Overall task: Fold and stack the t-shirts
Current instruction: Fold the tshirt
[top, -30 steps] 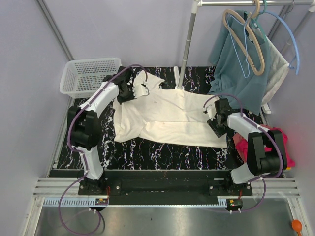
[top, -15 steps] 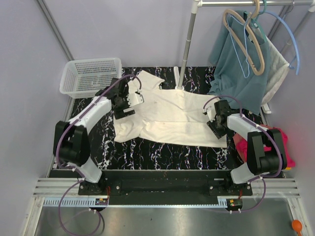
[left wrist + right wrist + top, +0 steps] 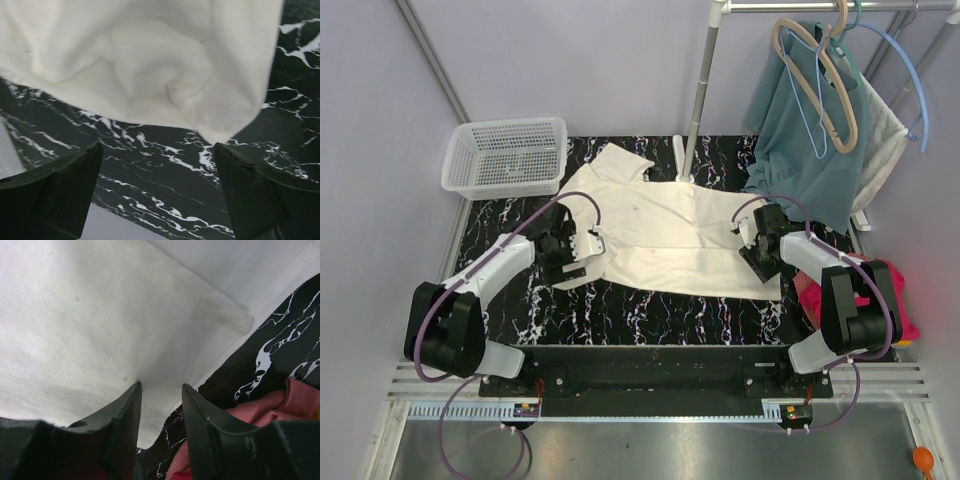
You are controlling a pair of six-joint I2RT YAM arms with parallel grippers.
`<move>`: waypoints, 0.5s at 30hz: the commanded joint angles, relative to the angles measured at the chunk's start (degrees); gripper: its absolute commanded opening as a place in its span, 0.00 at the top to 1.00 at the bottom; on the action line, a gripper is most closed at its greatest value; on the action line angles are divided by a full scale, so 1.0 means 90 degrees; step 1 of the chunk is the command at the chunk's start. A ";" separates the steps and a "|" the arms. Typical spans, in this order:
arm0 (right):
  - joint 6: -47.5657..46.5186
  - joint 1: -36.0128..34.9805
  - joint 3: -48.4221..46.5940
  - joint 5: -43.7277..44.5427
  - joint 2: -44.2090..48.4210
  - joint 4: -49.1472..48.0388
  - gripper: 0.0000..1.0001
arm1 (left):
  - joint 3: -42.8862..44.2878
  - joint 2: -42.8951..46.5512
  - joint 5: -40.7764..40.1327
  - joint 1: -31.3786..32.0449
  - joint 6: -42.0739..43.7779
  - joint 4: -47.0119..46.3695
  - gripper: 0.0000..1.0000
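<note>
Since a second ago my left arm has pulled back from the far collar end of the cream t-shirt (image 3: 670, 232) toward the near left, and its hand has let go; my right arm has hardly moved. From above, the shirt lies flat on the black marbled surface (image 3: 620, 310), its long axis running left to right. My left hand (image 3: 582, 250) is at its near-left corner and my right hand (image 3: 760, 255) at its right hem, so each end has its own nearer arm. A pink t-shirt (image 3: 905, 300) is bunched at the right edge. In the left wrist view, my left hand (image 3: 157, 150) is spread wide and empty, with a rumpled corner of the cream t-shirt (image 3: 150, 60) just ahead of the fingertips. In the right wrist view, my right hand (image 3: 160, 390) is half closed with the cream t-shirt's (image 3: 100, 315) hem between the jaws; I cannot tell whether it is clamped. The pink t-shirt (image 3: 270, 400) lies just beside.
</note>
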State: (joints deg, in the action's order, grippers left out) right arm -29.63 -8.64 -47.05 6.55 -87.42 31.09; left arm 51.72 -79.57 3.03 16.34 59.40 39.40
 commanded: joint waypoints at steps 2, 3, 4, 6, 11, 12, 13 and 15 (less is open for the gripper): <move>-0.0028 -0.0104 -0.0144 0.0083 -0.0082 -0.0095 0.53 | 0.0044 -0.0240 0.0513 0.0011 -0.0066 -0.0334 0.01; -0.0028 -0.0114 -0.0124 0.0112 -0.0063 -0.0095 0.53 | 0.0054 -0.0318 0.0523 0.0001 -0.0076 -0.0363 0.01; -0.0048 -0.0114 -0.0114 0.0112 -0.0053 -0.0086 0.53 | 0.0121 -0.0445 0.0542 0.0001 -0.0115 -0.0393 0.01; -0.0058 -0.0114 -0.0095 0.0132 -0.0033 -0.0086 0.53 | 0.0171 -0.0563 0.0572 0.0001 -0.0144 -0.0413 0.01; -0.0097 -0.0123 -0.0095 0.0142 -0.0062 -0.0076 0.53 | 0.0268 -0.0885 0.0543 0.0021 -0.0184 -0.0530 0.01; -0.0097 -0.0123 -0.0104 0.0142 -0.0082 -0.0085 0.53 | 0.0278 -0.0972 0.0543 0.0021 -0.0184 -0.0568 0.01; -0.0087 -0.0133 -0.0114 0.0142 -0.0101 -0.0095 0.53 | 0.0278 -0.1012 0.0523 0.0021 -0.0203 -0.0637 0.01; -0.0106 -0.0143 -0.0124 0.0142 -0.0131 -0.0086 0.53 | 0.0278 -0.1139 0.0494 0.0030 -0.0223 -0.0686 0.01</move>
State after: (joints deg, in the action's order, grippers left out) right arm -30.06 -9.21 -47.13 7.01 -87.79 31.03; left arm 51.99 -88.23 5.98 16.36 58.33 36.36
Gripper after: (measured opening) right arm 0.468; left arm 0.988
